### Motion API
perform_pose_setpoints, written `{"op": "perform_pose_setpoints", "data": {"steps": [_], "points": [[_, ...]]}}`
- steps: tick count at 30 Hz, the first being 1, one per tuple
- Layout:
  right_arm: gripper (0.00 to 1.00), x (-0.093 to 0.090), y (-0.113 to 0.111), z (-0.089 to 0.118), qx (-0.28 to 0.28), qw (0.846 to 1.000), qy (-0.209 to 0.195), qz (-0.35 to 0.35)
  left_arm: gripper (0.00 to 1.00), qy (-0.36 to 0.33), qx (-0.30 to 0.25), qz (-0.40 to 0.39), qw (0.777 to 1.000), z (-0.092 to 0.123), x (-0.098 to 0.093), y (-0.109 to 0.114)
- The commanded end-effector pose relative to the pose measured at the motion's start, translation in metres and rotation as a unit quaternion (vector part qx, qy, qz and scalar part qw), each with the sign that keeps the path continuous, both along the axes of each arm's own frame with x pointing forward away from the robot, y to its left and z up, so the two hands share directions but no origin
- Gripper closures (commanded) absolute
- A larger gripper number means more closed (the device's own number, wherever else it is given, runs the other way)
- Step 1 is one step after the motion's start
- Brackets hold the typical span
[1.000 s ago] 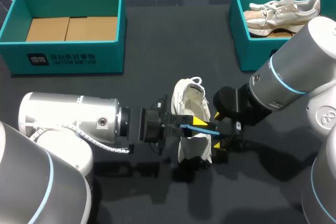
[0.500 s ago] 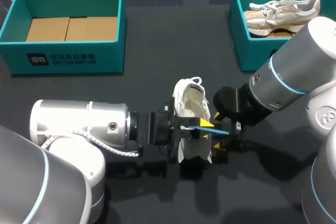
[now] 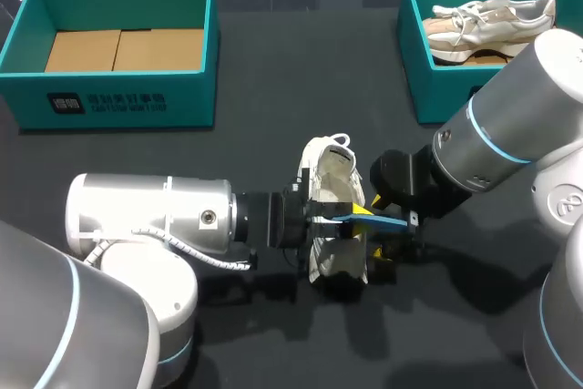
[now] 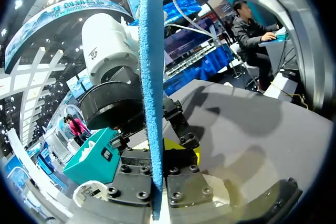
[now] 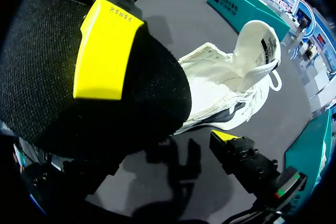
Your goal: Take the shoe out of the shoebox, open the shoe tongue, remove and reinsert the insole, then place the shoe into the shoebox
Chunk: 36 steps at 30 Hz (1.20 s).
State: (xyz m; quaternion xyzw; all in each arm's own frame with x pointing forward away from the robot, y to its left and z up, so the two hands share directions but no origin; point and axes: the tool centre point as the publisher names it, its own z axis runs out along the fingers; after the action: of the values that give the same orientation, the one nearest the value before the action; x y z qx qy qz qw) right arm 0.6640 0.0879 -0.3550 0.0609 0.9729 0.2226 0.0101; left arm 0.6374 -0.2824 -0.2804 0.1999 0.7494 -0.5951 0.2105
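A white shoe (image 3: 330, 179) stands on the dark table at the middle, toe to the back. My left gripper (image 3: 312, 218) comes in from the left, level with the shoe's opening, and is shut on a thin blue insole (image 3: 372, 220) that sticks out to the right. In the left wrist view the insole (image 4: 149, 77) stands edge-on between the fingers of the left gripper (image 4: 157, 182). My right gripper (image 3: 373, 232) is at the shoe's right front, open. In the right wrist view the right gripper (image 5: 171, 150) is spread wide, the shoe (image 5: 220, 82) ahead and a black mesh surface (image 5: 52, 93) behind one finger.
A teal shoebox (image 3: 118, 102) with a cardboard floor stands at the back left. Another teal box (image 3: 414, 70) at the back right holds a second light shoe (image 3: 492, 20). My right arm's bulky elbow rises in front of that box.
My left arm has slid to the right, bringing its gripper up against the shoe and pushing the insole farther right. The right arm and the shoe have kept still.
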Motion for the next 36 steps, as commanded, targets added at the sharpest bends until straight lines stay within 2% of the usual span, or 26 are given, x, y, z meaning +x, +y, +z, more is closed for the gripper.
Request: {"op": "perform_pose_setpoints", "data": {"steps": [1, 17, 36], "points": [[0.0, -0.001, 0.0, -0.001, 0.0, 1.0, -0.001, 0.0, 1.0, 0.0, 0.004, 0.004, 1.0, 0.0, 0.002, -0.004], [0.0, -0.001, 0.0, -0.001, 0.0, 1.0, -0.001, 0.0, 1.0, 0.01, -0.006, -0.013, 1.0, -0.012, 0.012, 0.001], [0.0, -0.001, 0.0, -0.001, 0.0, 1.0, -0.001, 0.0, 1.0, -0.015, -0.01, -0.034, 0.999, -0.026, 0.023, 0.008]]}}
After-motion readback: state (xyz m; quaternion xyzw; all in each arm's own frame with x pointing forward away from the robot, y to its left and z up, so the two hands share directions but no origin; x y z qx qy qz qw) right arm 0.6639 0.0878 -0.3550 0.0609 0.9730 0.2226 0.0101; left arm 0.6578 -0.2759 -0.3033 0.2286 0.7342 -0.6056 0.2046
